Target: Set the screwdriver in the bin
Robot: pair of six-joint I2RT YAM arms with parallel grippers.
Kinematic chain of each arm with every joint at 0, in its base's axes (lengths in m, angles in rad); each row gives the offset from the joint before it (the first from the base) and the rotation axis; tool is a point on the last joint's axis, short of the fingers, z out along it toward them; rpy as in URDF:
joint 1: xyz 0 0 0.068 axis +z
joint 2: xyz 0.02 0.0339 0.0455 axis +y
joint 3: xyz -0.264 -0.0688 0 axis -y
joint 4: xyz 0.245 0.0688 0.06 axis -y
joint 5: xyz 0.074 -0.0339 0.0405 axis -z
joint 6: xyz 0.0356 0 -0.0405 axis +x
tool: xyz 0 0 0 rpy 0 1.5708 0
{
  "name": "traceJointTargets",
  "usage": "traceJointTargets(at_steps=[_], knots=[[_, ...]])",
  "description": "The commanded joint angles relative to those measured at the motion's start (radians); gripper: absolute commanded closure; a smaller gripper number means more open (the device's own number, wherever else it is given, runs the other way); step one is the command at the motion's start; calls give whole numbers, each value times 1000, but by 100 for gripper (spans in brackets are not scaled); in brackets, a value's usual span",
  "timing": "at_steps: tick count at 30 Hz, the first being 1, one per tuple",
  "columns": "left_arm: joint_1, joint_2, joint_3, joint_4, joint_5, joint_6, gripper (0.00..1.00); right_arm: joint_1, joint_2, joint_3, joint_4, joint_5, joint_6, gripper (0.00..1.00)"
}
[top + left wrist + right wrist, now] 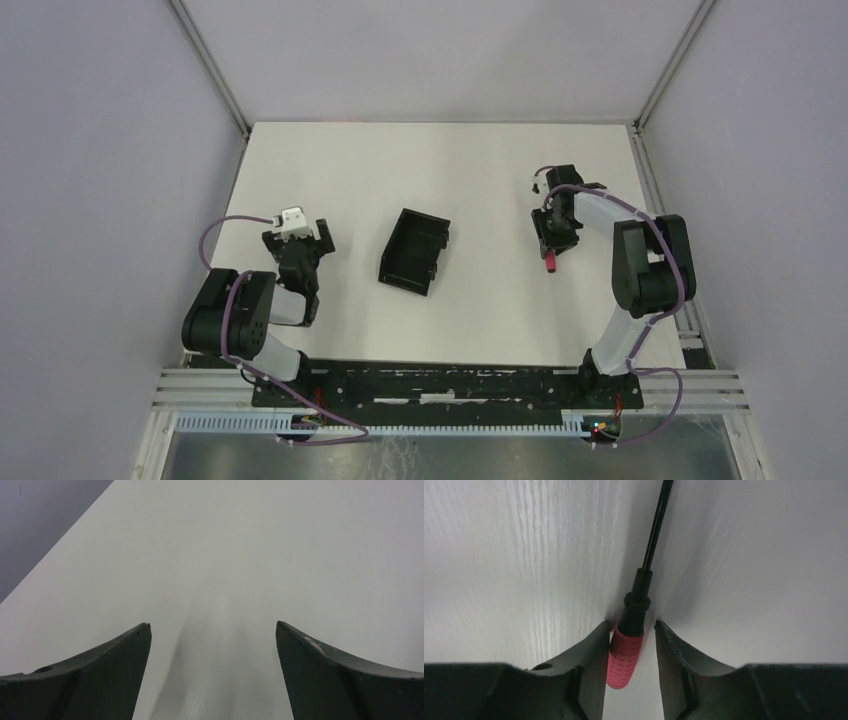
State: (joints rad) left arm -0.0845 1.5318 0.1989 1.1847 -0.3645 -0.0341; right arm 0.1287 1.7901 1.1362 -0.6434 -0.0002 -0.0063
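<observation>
A: Largest first?
B: White tabletop (440,160), walled in grey on three sides.

A: Next down?
B: Black bin (413,252), open-top, standing on the tabletop roughly midway between the two arms, set at a slant to the edges.

A: And on the left?
B: Left pincer (297,238), low near the left edge, apart from the bin. Fingers (115,670) spread wide, with only bare tabletop between them.

A: On the right?
B: Right pincer (553,240), down at the tabletop, well apart from the bin. Fingers (589,670) astride the red handle, one touching it, with a sliver of white between the handle and the other. Partly apart, not clamped.

A: Smallest?
B: Screwdriver (626,652), lying flat on the tabletop, handle between those fingers, thin black shaft (655,530) pointing away from the wrist. Outside the bin, well off to its right.
</observation>
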Motion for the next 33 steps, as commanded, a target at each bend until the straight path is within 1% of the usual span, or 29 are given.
traceJointTargets(at_steps=[1, 2, 4, 9, 12, 15, 17, 19, 20, 22, 25, 28, 30, 33], knots=[[2, 6, 14, 58, -8, -39, 0, -4, 42, -1, 45, -15, 2, 69], [3, 6, 13, 58, -8, -39, 0, -4, 47, 13, 32, -14, 0, 81], [3, 6, 13, 58, -8, -38, 0, -3, 43, 57, -5, -19, -6, 99], [3, 6, 13, 58, -8, -37, 0, -4, -20, 238, -159, -6, -6, 100], [3, 7, 13, 58, -8, -39, 0, -4, -40, 352, -300, 17, -11, 100], [3, 6, 13, 58, -8, -39, 0, -4, -61, 401, -378, 45, -4, 100], [3, 6, 13, 58, -8, -39, 0, -5, -81, 410, -376, 49, 24, 100], [2, 6, 13, 57, -8, -38, 0, -4, -91, 416, -358, 5, 63, 100], [3, 7, 13, 58, -8, -39, 0, -3, -98, 414, -332, -47, 95, 100], [3, 6, 13, 58, -8, -39, 0, 23, -115, 390, -236, -144, 170, 100], [2, 6, 13, 58, -8, -38, 0, 163, -148, 345, -43, -204, 295, 100], [2, 6, 13, 58, -8, -38, 0, 325, -141, 348, 109, -198, 402, 100], [3, 6, 13, 58, -8, -38, 0, 417, -122, 348, 188, -199, 458, 100], [3, 7, 13, 58, -8, -38, 0, 526, -77, 358, 244, -188, 499, 100]])
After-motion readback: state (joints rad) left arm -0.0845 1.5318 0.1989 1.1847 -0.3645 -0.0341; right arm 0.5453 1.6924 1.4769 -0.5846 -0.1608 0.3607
